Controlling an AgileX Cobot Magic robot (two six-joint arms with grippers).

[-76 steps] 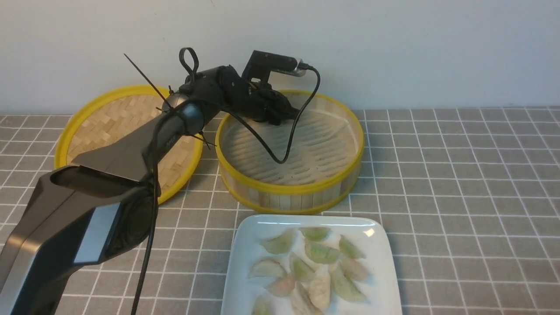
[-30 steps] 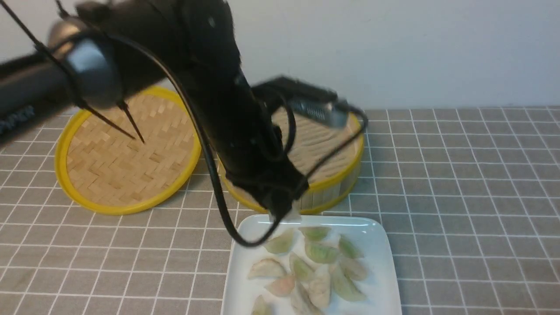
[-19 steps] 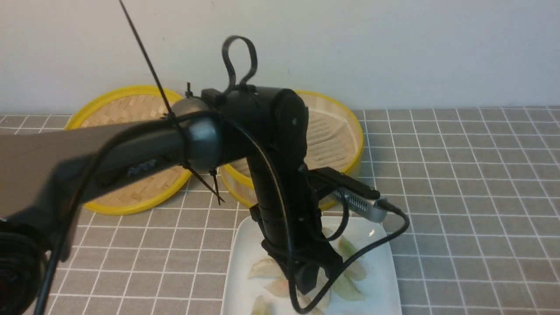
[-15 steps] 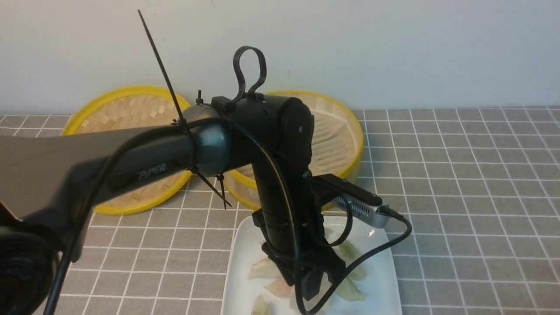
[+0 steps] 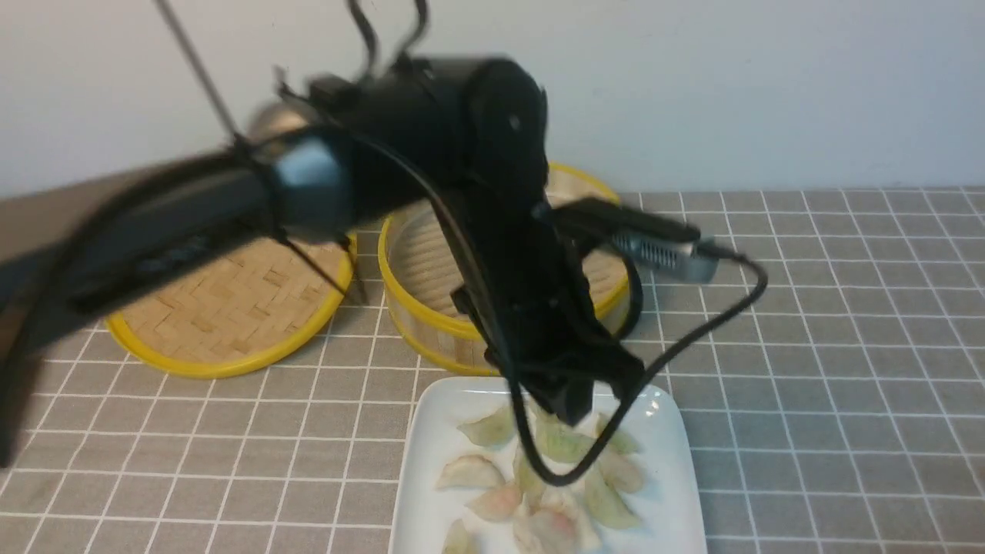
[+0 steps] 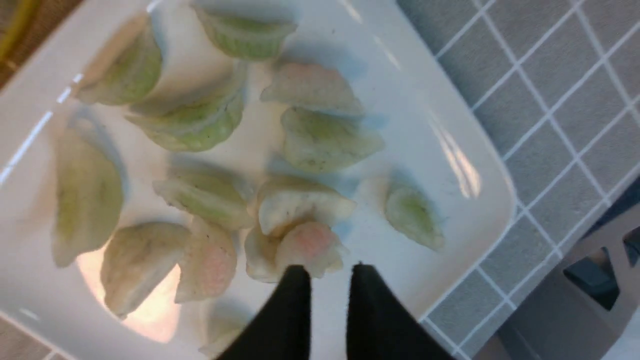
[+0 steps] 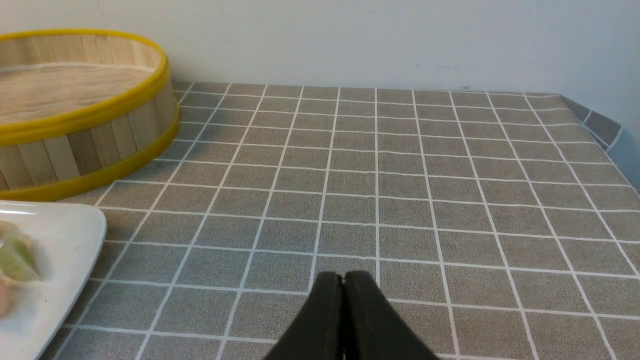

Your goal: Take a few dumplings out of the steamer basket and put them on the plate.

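Observation:
The white square plate (image 5: 428, 454) at the front holds several dumplings, green-tinted and pinkish. My left gripper (image 5: 573, 409) hangs a little above the plate's far part, open and empty. In the left wrist view its gripper (image 6: 328, 271) shows a clear gap between the black fingers (image 6: 296, 285), just over a pinkish dumpling (image 6: 311, 245) lying on the pile; another pinkish dumpling (image 6: 209, 261) lies beside it. The steamer basket (image 5: 422, 314) stands behind the plate, partly hidden by the arm; no dumpling shows on its visible floor. My right gripper (image 7: 343, 278) is shut and empty over bare tablecloth.
The woven yellow-rimmed lid (image 5: 223, 304) lies left of the basket. The left arm and its cable hang across the basket and the plate's far edge. The right wrist view shows the basket's wall (image 7: 75, 127), the plate's corner (image 7: 70, 232) and the table's right edge.
My left arm swung from the basket to the plate with a dumpling, went down onto the pile, let go and has risen. A pinkish dumpling now lies on the pile.

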